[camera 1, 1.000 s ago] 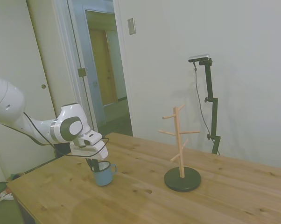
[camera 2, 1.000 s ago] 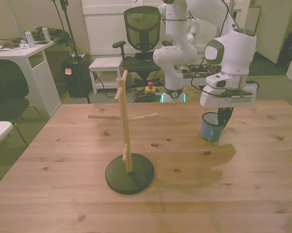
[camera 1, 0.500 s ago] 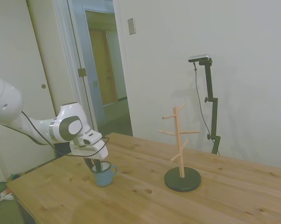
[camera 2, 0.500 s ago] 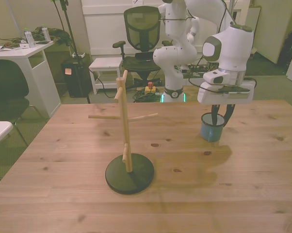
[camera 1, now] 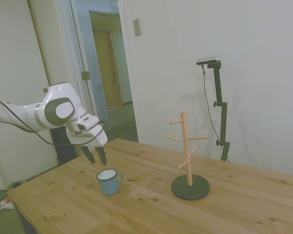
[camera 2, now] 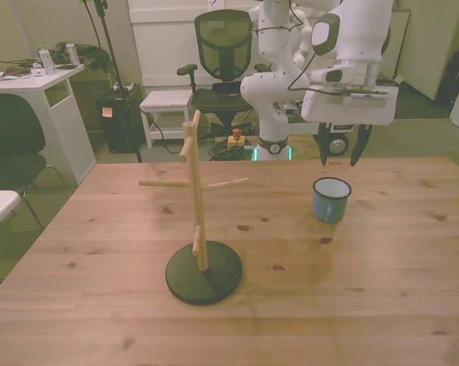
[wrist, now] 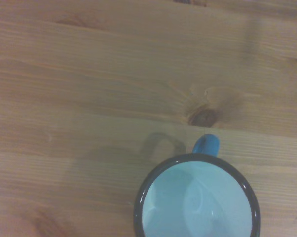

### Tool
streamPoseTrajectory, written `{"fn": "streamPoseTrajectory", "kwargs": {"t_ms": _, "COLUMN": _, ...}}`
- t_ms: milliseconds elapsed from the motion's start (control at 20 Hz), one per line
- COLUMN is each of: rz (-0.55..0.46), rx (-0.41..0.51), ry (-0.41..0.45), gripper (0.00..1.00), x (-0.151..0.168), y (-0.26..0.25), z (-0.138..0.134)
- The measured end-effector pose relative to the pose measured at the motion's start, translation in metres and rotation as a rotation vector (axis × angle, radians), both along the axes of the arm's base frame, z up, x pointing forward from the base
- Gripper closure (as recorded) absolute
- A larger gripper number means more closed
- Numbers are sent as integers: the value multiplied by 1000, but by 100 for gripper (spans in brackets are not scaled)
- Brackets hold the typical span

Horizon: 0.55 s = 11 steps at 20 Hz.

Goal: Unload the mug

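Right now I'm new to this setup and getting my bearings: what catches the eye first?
The white arm's open gripper hangs above a small blue mug standing upright on the wooden table. Towards the front view's left stands a wooden peg stand on a dark round base, with bare pegs.

One light-blue enamel mug (camera 1: 109,181) (camera 2: 331,199) (wrist: 197,197) stands on one wooden table (camera 1: 151,204) (camera 2: 100,305), at lower left of centre in the side view and right of centre in the front view.

One wooden peg stand (camera 1: 188,151) (camera 2: 197,202) on a single round black base; six side pegs can be counted on its post in the side view.

One white robot arm with one two-finger gripper (camera 1: 95,155) (camera 2: 341,146).

In the room at the top of the front view: one mesh-backed office chair (camera 2: 223,46), one white desk (camera 2: 39,84) at the upper left, and two bottles (camera 2: 45,58) on it.

One doorway (camera 1: 110,73) shows at upper left in the side view, and one wall switch plate (camera 1: 137,27).
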State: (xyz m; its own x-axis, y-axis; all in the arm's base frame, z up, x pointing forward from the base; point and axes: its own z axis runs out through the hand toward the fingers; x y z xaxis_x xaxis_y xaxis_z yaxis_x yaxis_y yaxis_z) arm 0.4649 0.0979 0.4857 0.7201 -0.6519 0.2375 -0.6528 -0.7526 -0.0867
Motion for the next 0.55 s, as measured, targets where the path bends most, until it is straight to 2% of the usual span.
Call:
{"fn": "streamPoseTrajectory", "kwargs": {"t_ms": 250, "rz": -10, "rx": 26, "ry": 9, "gripper": 0, "x": -20, "y": -6, "z": 29}}
{"fn": "streamPoseTrajectory", "kwargs": {"t_ms": 550, "rz": -25, "rx": 45, "ry": 39, "gripper": 0, "x": -28, "y": -69, "z": 43}}
